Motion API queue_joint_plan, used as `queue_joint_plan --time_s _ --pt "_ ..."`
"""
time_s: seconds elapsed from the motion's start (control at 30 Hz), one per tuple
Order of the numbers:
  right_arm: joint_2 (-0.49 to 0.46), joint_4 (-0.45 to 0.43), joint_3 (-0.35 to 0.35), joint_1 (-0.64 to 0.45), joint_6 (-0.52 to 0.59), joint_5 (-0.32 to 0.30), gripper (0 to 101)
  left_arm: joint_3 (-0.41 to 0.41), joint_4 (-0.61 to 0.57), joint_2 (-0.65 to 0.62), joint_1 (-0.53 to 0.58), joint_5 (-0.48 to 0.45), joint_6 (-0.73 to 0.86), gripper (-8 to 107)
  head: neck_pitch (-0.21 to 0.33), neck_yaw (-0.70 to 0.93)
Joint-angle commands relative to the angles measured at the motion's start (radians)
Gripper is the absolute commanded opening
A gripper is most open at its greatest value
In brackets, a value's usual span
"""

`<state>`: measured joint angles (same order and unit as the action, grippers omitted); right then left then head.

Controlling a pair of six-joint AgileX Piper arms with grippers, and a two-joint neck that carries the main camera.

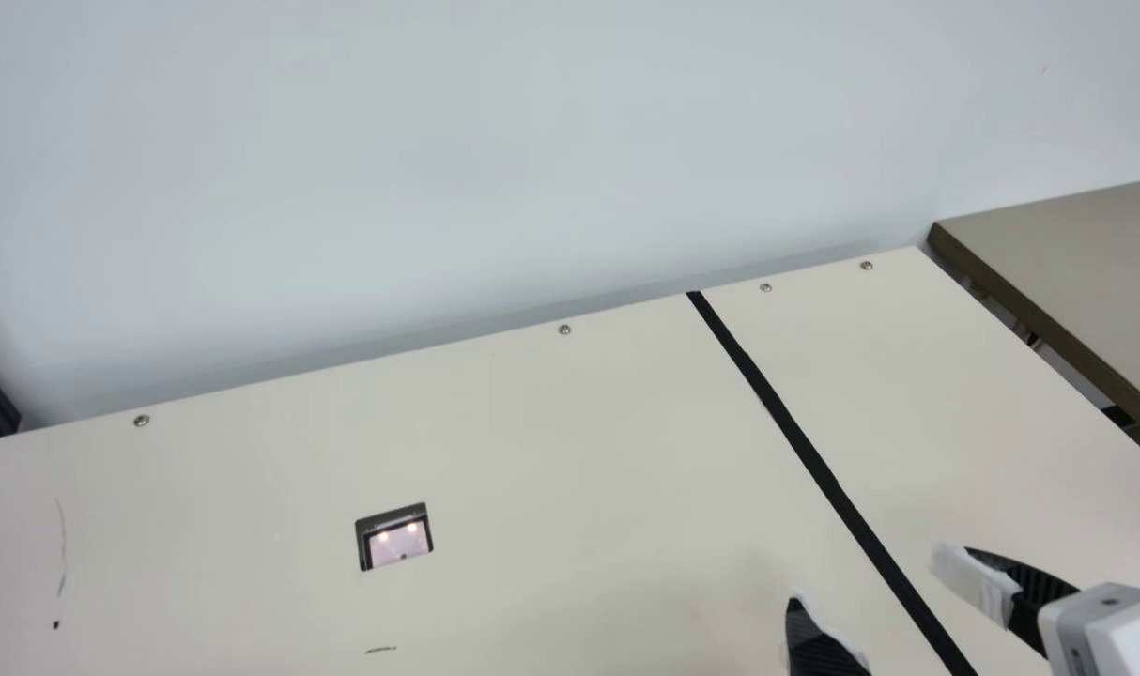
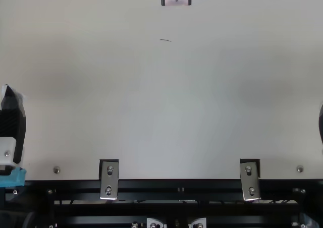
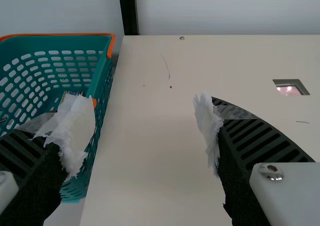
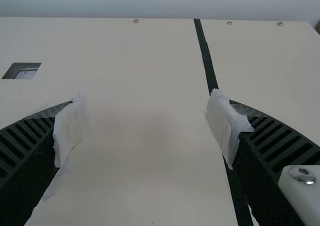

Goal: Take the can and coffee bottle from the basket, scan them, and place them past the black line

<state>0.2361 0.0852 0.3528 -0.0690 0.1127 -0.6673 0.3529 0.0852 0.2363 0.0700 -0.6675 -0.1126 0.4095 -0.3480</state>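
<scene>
My right gripper (image 1: 870, 584) is open over the table in the main view, one finger on each side of the black line (image 1: 795, 437). In the right wrist view the same gripper (image 4: 145, 108) has nothing between its tape-wrapped tips. At the top view's left edge is my left gripper (image 2: 13, 122). The left wrist view shows this gripper (image 3: 142, 111) open and holding nothing, one finger over the teal basket (image 3: 103, 88). A small part of some item (image 3: 75, 92) shows inside behind that finger; whether can or bottle, I cannot tell. The scanner window (image 1: 399, 543) is set into the table.
The cream table (image 1: 551, 451) has screws along its back edge, against a pale wall. A second, brownish table (image 1: 1077, 272) stands beyond its right end. Metal brackets (image 2: 109, 180) sit on the front edge. A dark post (image 3: 128, 11) rises behind the basket.
</scene>
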Motion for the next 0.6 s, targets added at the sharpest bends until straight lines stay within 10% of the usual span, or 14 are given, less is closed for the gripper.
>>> queue_joint_plan --time_s 0.0,0.57 --pt "0.0 0.0 0.0 0.0 0.0 0.0 101 0.0 0.0 0.0 0.0 0.0 0.0 90 0.027 0.01" --pt "-0.006 0.003 0.032 -0.005 -0.017 -0.026 101 0.0 0.0 0.0 0.0 0.0 0.0 90 0.027 0.01"
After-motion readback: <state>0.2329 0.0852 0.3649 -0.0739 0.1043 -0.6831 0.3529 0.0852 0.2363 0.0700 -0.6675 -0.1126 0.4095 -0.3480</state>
